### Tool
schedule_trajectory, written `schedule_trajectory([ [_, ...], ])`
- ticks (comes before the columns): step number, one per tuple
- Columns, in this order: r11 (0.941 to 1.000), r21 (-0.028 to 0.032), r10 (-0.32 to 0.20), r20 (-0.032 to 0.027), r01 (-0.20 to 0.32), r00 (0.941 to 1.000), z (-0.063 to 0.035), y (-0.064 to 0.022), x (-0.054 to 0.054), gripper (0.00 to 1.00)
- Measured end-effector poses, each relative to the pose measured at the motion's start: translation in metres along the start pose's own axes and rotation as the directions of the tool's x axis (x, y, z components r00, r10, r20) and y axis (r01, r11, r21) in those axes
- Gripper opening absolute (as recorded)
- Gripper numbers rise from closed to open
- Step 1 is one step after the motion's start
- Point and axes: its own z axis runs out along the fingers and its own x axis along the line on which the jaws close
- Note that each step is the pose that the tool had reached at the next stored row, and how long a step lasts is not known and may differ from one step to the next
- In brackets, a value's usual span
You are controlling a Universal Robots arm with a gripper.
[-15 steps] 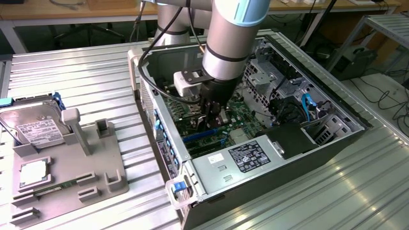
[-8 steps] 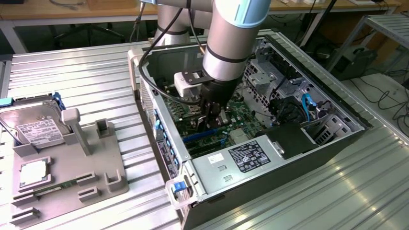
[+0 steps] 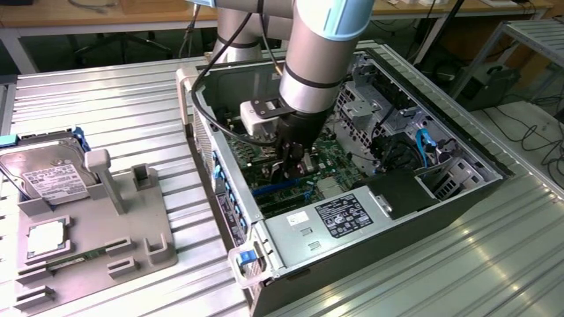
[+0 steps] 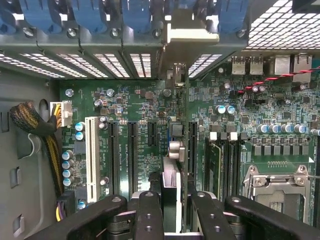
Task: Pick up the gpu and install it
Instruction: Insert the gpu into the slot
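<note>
The open computer case (image 3: pixel 205 142) lies on its side with the green motherboard (image 4: pixel 145 105) facing up. My gripper (image 3: pixel 294 166) reaches down into it over the expansion slots. In the wrist view the gripper (image 4: pixel 175 210) is shut on the gpu (image 4: pixel 170 182), which I see edge-on as a thin upright card between the black fingers (image 4: pixel 150 212). Its silver bracket (image 4: pixel 184 35) sits against the case's rear slot openings. The card stands in line with a black slot (image 4: pixel 192 150); I cannot tell whether it is seated.
Black slots (image 4: pixel 132 155) and a white slot (image 4: pixel 91 155) lie beside the card, with the CPU socket (image 4: pixel 275 185) on the other side. Blue clips (image 4: pixel 140 15) line the rear wall. Outside the case, a grey fixture (image 3: pixel 132 231) holds a hard drive (image 3: pixel 49 175) and processor chip (image 3: pixel 46 239).
</note>
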Motion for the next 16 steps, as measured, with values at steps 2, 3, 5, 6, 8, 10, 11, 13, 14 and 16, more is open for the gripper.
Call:
schedule_trajectory([
  [2,1.0,-0.0001,-0.002,-0.0001,0.002,1.0,0.0003,0.0003,0.0,0.27],
  [3,1.0,-0.0001,-0.003,-0.0001,0.003,1.0,0.0004,0.0005,0.0,0.27],
  [5,1.0,0.0008,-0.005,0.0001,0.005,1.0,0.0005,0.0011,-0.0001,0.27],
  [6,1.0,0.0015,-0.006,0.0,0.006,1.0,0.0005,0.0012,0.0,0.27],
  [8,1.0,0.0031,-0.008,-0.0001,0.008,1.0,0.0005,0.0017,-0.0001,0.27],
  [10,0.9999,0.0051,-0.009,-0.0001,0.009,1.0,0.0005,0.0019,-0.0001,0.27],
  [11,0.9999,0.006,-0.01,-0.0002,0.01,1.0,0.0005,0.0021,0.0,0.27],
  [13,0.9999,0.0077,-0.011,-0.0001,0.011,0.9999,0.0005,0.0023,-0.0001,0.27],
  [14,0.9999,0.0087,-0.013,-0.0002,0.013,0.9999,0.0005,0.0024,0.0,0.27],
  [16,0.9999,0.0095,-0.014,-0.0003,0.014,0.9999,0.0005,0.0026,0.0,0.27],
])
